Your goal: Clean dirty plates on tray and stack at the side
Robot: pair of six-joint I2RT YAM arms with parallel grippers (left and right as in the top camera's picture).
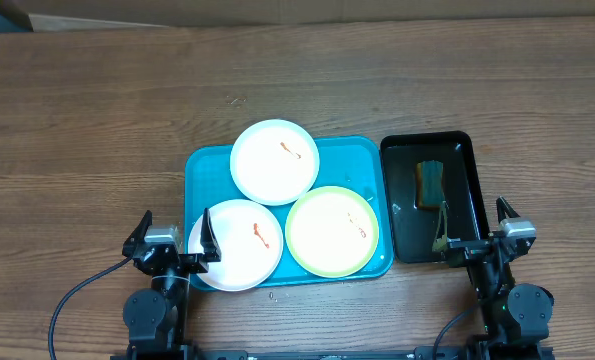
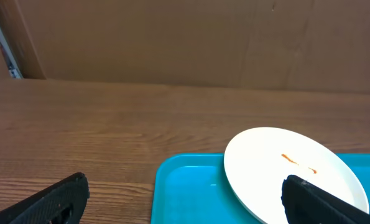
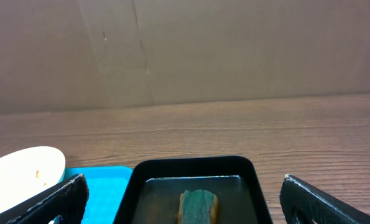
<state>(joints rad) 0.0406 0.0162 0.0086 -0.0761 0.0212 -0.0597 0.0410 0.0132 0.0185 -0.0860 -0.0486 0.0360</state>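
Hovering at the near table (image 1: 97, 120) edge, my left tool (image 1: 174, 237) and right tool (image 1: 474, 237) both gape wide, empty. On the teal tray (image 1: 205, 165) sit the far white plate (image 1: 274, 161), the yellow-green plate (image 1: 332, 231) and the near white plate (image 1: 239, 245), which overhangs its corner; all are smeared orange-red. Beside it, the black tray (image 1: 457, 150) holds a sponge (image 1: 430, 183).

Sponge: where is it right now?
From overhead, the sponge lies in the black tray, just right of the teal tray.
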